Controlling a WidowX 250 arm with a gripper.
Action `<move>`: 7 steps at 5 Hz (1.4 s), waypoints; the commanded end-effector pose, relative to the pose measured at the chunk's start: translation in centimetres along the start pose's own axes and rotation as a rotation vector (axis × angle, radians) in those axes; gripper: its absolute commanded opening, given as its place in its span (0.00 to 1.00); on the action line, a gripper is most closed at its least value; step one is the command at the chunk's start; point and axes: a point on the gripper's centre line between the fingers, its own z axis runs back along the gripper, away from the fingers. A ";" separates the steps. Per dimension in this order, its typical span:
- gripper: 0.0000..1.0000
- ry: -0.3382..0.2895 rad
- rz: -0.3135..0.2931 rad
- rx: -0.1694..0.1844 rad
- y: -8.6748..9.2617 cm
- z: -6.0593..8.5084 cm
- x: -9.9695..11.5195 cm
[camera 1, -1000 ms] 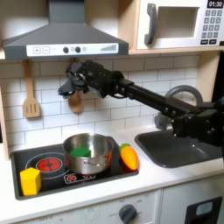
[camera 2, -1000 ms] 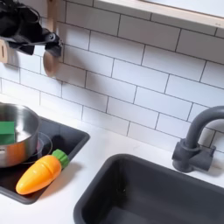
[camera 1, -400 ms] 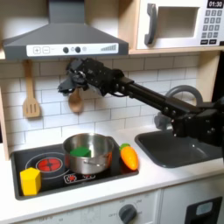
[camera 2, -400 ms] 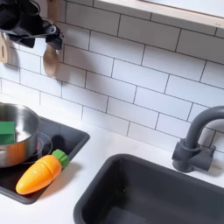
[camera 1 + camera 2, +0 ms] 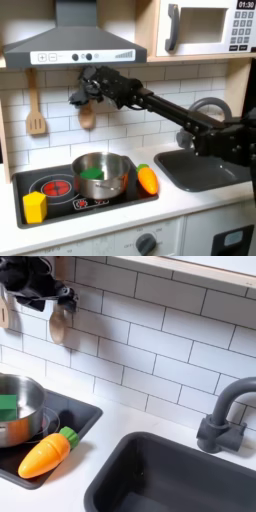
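My gripper (image 5: 80,94) hangs high above the stove, just under the range hood and close to the tiled wall. It looks open, with nothing between its dark fingers. In the second exterior view the gripper (image 5: 35,284) is in the top left corner. It is nearest to a wooden spoon (image 5: 86,115) hanging on the wall. Well below it a steel pot (image 5: 100,173) with a green item (image 5: 92,172) inside stands on the black stovetop (image 5: 60,205). An orange toy carrot (image 5: 148,179) lies to the pot's right in the first exterior view.
A yellow block (image 5: 35,207) stands at the stovetop's front left. A wooden spatula (image 5: 36,122) hangs on the wall. A dark sink (image 5: 180,471) with a grey faucet (image 5: 225,416) lies at the right in both exterior views. A microwave (image 5: 205,27) sits overhead.
The gripper has risen a little toward the hood, staying close to the wall. The pot, carrot and yellow block have not moved.
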 end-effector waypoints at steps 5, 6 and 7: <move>0.00 -0.008 -0.008 0.006 -0.4 -1.0 0.1; 0.00 -0.002 -0.011 -0.004 -0.6 -0.7 0.0; 0.00 -0.008 -0.013 -0.005 -0.7 -0.4 -0.2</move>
